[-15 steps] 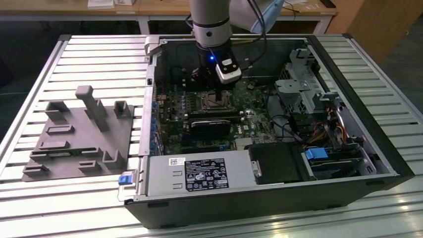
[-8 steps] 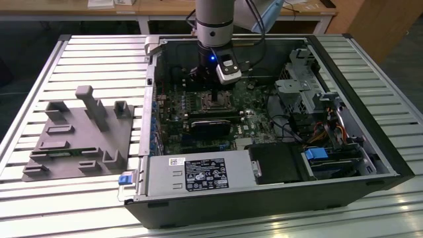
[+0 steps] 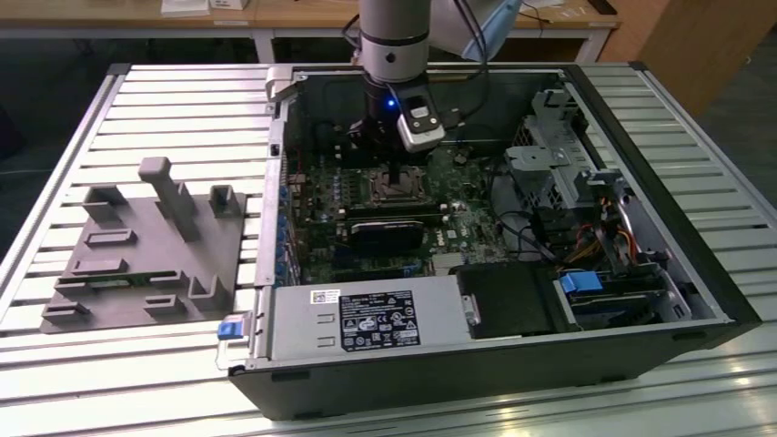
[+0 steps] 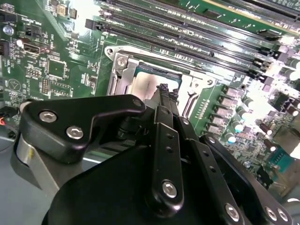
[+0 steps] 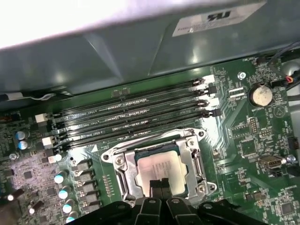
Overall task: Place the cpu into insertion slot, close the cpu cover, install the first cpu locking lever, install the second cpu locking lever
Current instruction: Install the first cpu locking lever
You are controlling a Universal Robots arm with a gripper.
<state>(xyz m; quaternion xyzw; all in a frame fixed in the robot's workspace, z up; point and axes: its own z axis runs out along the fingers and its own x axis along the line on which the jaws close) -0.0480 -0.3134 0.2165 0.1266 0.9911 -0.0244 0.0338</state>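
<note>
Claw (image 5: pixel 159 183) tips are pressed together, holding nothing, right over the cpu (image 5: pixel 157 166). It sits in the insertion slot (image 5: pixel 108 154), with the cpu cover (image 5: pixel 193 161) lying around it. If I push crooked, my tips could slip and scratch the green motherboard (image 5: pixel 243 145).

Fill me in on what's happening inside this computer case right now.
The robot arm reaches down into the open computer case. Its gripper has its jaws shut, with the tips right over the cpu. The cpu lies flat in the insertion slot on the green motherboard, and the cpu cover looks lowered around it.
</note>
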